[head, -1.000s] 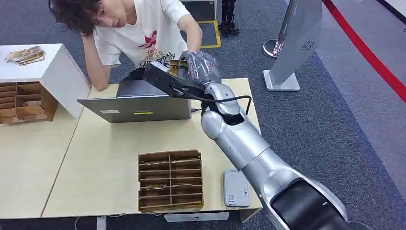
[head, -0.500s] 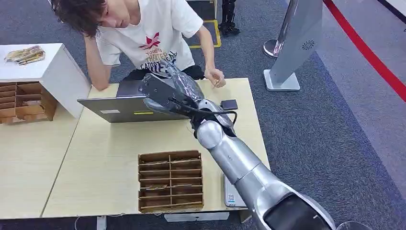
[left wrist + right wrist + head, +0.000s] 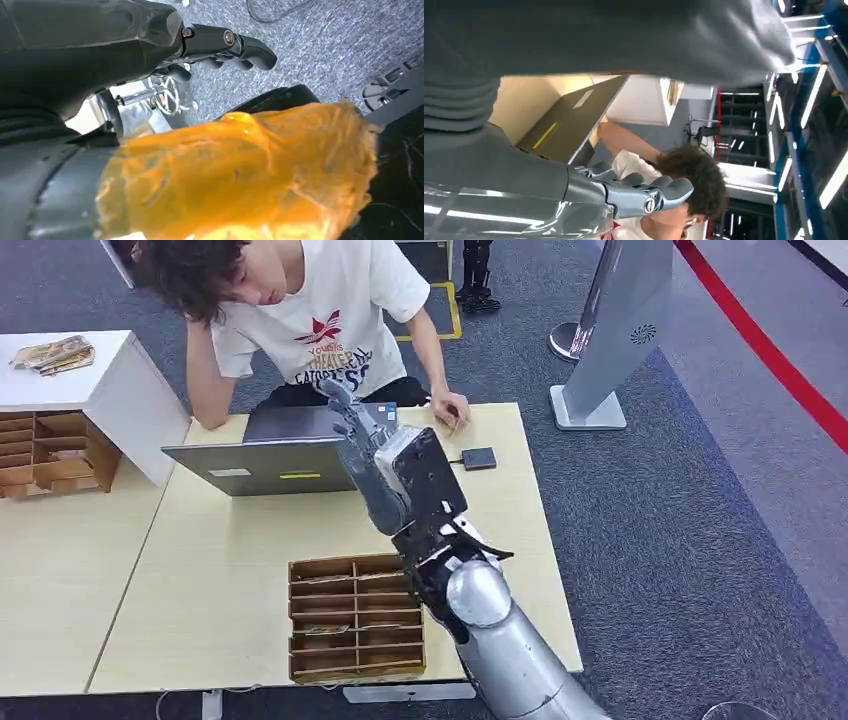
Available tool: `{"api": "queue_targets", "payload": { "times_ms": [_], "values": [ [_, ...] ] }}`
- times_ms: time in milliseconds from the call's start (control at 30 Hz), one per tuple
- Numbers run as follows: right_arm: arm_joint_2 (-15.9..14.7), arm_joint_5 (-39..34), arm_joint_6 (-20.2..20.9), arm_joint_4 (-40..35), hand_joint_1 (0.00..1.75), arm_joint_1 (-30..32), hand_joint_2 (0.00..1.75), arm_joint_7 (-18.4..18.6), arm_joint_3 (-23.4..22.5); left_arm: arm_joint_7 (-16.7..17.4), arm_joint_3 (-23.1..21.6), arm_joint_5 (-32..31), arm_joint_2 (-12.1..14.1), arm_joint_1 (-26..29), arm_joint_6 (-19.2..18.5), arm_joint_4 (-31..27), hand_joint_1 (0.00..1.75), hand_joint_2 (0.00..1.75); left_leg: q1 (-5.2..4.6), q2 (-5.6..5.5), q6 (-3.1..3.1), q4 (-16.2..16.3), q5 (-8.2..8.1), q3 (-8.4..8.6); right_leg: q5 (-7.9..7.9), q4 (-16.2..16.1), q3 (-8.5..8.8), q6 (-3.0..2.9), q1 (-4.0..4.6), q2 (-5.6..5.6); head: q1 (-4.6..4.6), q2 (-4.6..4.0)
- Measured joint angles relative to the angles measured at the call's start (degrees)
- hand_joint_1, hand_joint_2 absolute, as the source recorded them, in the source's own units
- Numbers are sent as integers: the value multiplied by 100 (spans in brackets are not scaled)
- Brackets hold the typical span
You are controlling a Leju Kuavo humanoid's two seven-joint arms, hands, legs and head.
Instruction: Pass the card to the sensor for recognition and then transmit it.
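Writing is scarce here: the person's white T-shirt (image 3: 320, 310) carries a red emblem with lines of dark print under it, of which "Youths", "THEATER" and the letters "CATO" can be made out and the rest is unclear. The grey laptop (image 3: 285, 465) shows a white label and a short yellow strip on its lid, neither legible.

The right hand (image 3: 372, 450) is raised above the pale wooden table (image 3: 220, 560), in front of the laptop's right end. Its fingers (image 3: 659, 192) are stretched out and apart, with nothing between them. The card cannot be made out. The person's hand (image 3: 450, 410) rests on the far edge of the table with its fingers curled in, and I cannot tell whether it holds the card.

A small dark square sensor (image 3: 478, 458) with a thin cable lies on the table just right of the raised hand, near the person's hand. A brown slotted organizer (image 3: 355, 618) sits at the near edge of the table, beside the silver forearm. Well to the left, a stack of yellowish packets (image 3: 52, 353) lies on a white cabinet (image 3: 110, 390).

The left hand (image 3: 220, 42) hangs over grey carpet, its dark fingers lying close together. They are open. Orange translucent wrapping (image 3: 240, 180) covers the part nearest the camera.
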Motion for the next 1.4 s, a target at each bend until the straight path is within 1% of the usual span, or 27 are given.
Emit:
{"api": "queue_targets", "payload": {
  "times_ms": [67, 100, 133, 167, 200, 233, 300, 333, 367, 433, 500, 633, 733, 900, 1033, 1233, 1400],
  "values": [
    [-55, -223, 123, -133, 0, 65, 0, -4, 46, 0, 0, 35, 9, 1, 7, 0, 0, 0, 0, 0, 0, 0, 0, 1, 0, 0, 0, 0, 0, 0, 0, 0],
    [-99, -392, 221, -212, 0, 114, 0, -68, 63, -7, 2, 46, 11, 2, 7, 0, 0, 0, 0, 0, 0, 0, 0, 2, 0, 0, 0, 0, 0, -1, 0, 0],
    [-142, -474, 250, -316, 0, 201, 0, -257, 76, -15, 2, 57, 15, 4, 7, 0, 0, 0, 0, -3, 0, 0, 0, 0, 0, 0, 2, 0, 0, -3, 2, 0],
    [-177, -549, 366, -393, 0, 282, 0, -308, 90, -31, 2, 66, 17, 14, 9, 0, 0, 0, 0, -2, 0, 0, 0, 1, 0, 0, 2, 0, 0, -3, 2, 0],
    [-238, -625, 473, -443, 0, 324, 0, -278, 120, -44, 4, 87, 22, 24, 13, 0, 0, 0, 0, -1, 0, 0, 0, 1, 0, 0, 1, 0, 0, -2, -2, 0],
    [-315, -682, 584, -474, 0, 355, 0, -278, 168, -44, 7, 101, 26, 27, 15, 0, 0, 175, 0, 0, 0, 0, 0, 1, 0, 0, 1, 0, 0, -1, 0, 0],
    [-526, -863, 884, -533, 0, 469, 0, -327, 253, -46, 22, 135, 35, 35, 35, 0, 0, 175, 0, -2, 0, 0, 0, 0, 0, 0, 1, 0, 0, -2, 2, 0],
    [-601, -900, 961, -533, 0, 531, 0, -356, 279, -46, 28, 149, 39, 47, 44, 0, 0, 175, 0, -2, 0, 0, 0, 0, 0, -1, 1, 0, 0, -3, 0, 0],
    [-676, -927, 1019, -533, 0, 598, 175, -387, 310, -48, 37, 164, 46, 61, 50, 0, 0, 175, -1, -2, 0, 0, 0, 0, 0, -1, 1, 0, 0, -3, 0, 0],
    [-838, -911, 1093, -531, 0, 747, 175, -442, 347, -61, 76, 221, 63, 93, 77, 0, 0, 175, -1, -2, 0, 0, 0, -1, 0, -1, 1, 0, 0, -2, 0, 0],
    [-993, -793, 1084, -531, 0, 869, 175, -501, 387, -70, 90, 278, 74, 118, 122, 0, 0, 175, -1, -2, 0, 0, 0, -1, 0, -2, 1, 0, 0, -3, 0, 0],
    [-1224, -218, 719, -540, 0, 1092, 175, -538, 452, -173, 192, 402, 101, 187, 157, 0, 0, 175, -1, -2, 0, 0, -1, -1, 0, -2, 1, 0, 0, -2, 0, 0],
    [-1325, 202, 483, -572, 0, 1184, 175, -520, 487, -251, 273, 476, 107, 194, 129, 0, 0, 175, 0, -2, 0, 0, 0, -1, 0, -2, 1, 0, 0, -3, 0, 0],
    [-1425, 1009, 36, -627, 0, 1263, 175, -514, 583, -358, 400, 546, 105, 193, 98, 0, 0, 175, 0, -2, 0, 0, 0, 0, 0, -2, 1, 0, 0, -2, 0, 0],
    [-1460, 1325, -193, -701, 0, 1324, 175, -514, 645, -437, 483, 603, 92, 177, 2, 0, 0, 175, -1, -2, 0, 0, 0, -1, 0, -1, 1, 0, 0, -2, 0, 0],
    [-1476, 1589, -418, -813, 0, 1382, 175, -516, 662, -474, 533, 612, 57, 137, -4, 0, 0, 175, -2, -2, 0, 0, 0, -3, 0, -2, 1, 0, 0, -3, 0, 0],
    [-1502, 1777, -477, -854, 0, 1399, 175, -509, 682, -474, 592, 627, 35, 107, -13, 0, 0, 175, -2, -3, 0, 0, 0, -3, 0, -2, 2, 0, 0, -3, 0, 0]
  ]
}}
